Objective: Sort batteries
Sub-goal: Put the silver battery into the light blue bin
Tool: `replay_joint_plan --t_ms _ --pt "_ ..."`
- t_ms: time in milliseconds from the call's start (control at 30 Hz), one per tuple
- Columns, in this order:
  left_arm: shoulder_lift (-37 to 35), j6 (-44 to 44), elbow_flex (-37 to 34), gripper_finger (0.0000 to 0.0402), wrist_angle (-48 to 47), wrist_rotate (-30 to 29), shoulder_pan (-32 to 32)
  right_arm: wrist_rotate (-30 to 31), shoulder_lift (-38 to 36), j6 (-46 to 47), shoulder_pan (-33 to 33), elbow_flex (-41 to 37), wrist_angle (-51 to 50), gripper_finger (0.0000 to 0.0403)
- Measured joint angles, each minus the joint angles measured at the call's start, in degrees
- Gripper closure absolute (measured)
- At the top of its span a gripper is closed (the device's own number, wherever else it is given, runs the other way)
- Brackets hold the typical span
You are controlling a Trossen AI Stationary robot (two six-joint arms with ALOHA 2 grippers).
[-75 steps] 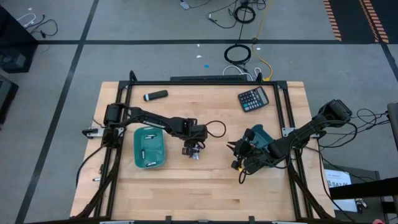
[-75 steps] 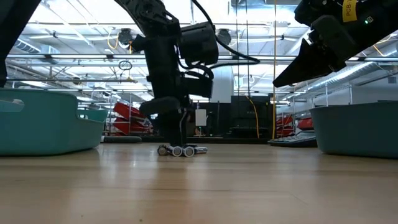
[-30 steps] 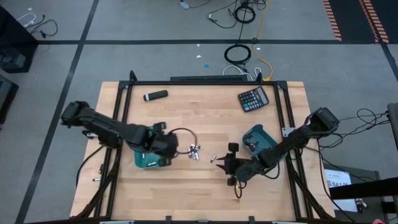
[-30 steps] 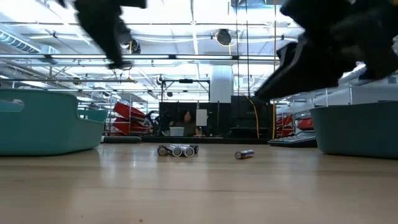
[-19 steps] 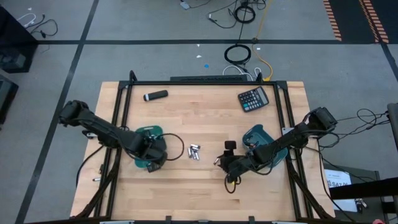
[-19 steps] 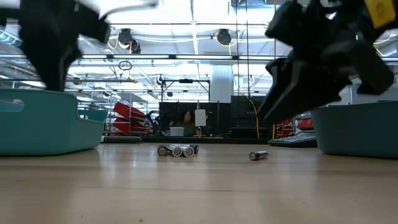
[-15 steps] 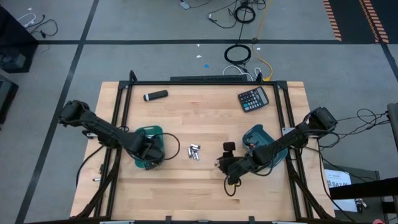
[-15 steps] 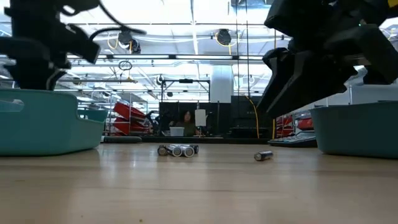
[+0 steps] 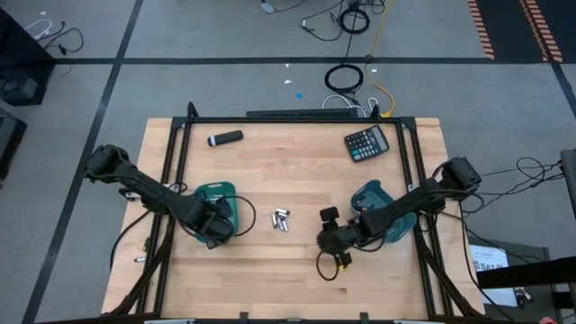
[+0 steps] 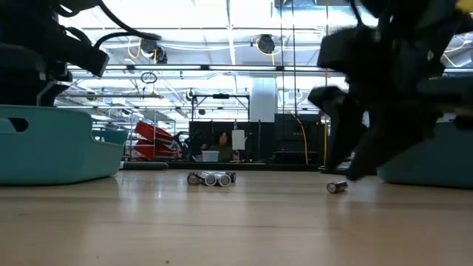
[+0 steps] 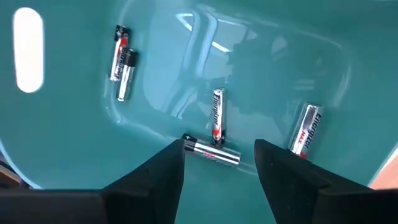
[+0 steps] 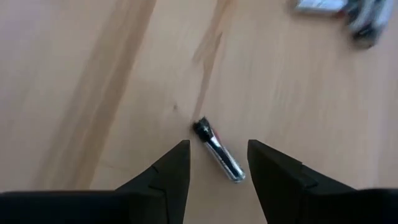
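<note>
- So far, 5 batteries (image 11: 217, 117) lie in the left teal bin (image 9: 220, 193) at 9 o'clock on the desk (image 9: 297, 270).
- A small cluster (image 9: 282, 220) waits at centre; 1 loose battery (image 12: 219, 152) lies toward 3 o'clock.
- The left gripper (image 11: 219, 163) hangs over its bin, fingers apart and empty.
- The right gripper (image 12: 217, 163) stoops low, fingers apart, straddling the loose battery.

A pale wooden table (image 9: 297, 261) with a black metal frame stands on a grey concrete floor (image 9: 216, 31) marked with dark lines. Loose cables and a black coil (image 9: 343, 77) lie on the floor beyond it, near orange-and-black hazard striping (image 9: 531, 27). Across the table, a large hall opens out, with bright ceiling lights (image 10: 111, 15), overhead pipes, red equipment (image 10: 155, 137), and a person seated far off at a desk (image 10: 222, 145).
</note>
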Motion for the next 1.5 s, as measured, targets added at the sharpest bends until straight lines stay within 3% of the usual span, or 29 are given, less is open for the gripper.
replay_joint_plan --t_ms 267,367,500,667,833,967,1267,1500 --pt "0.00 -0.30 1.88 0.0196 0.83 -6.23 -1.74 -3.53 5.57 -2.34 -2.43 0.44 -0.77 0.0259" --pt "0.00 0.46 5.22 0.0196 1.71 -12.27 -3.22 -5.41 5.64 -2.30 -3.28 0.46 -1.19 0.0297" --pt "-0.02 3.27 9.70 0.0196 3.76 -23.00 -5.74 -6.15 4.85 -2.78 -3.41 0.14 -0.82 0.0382" --pt "-0.07 9.46 10.86 0.0196 13.84 -30.63 -7.61 -6.45 4.83 -0.98 -3.49 -0.07 3.59 0.0390" --pt "0.26 15.70 10.86 0.0196 22.28 -37.25 -9.23 1.41 2.72 -0.07 -4.01 -0.37 15.39 0.0398" --pt "0.29 21.00 8.14 0.0196 31.78 -44.28 -10.25 3.63 0.40 -0.40 -6.09 -0.23 33.72 0.0399" --pt "0.42 33.73 -4.40 0.0196 64.26 -40.97 -5.06 3.58 0.96 0.89 -10.08 -0.48 46.31 0.0400" --pt "0.41 37.89 -7.16 0.0196 76.83 -36.19 0.50 6.93 0.96 5.42 -11.44 -0.44 56.96 0.0400"
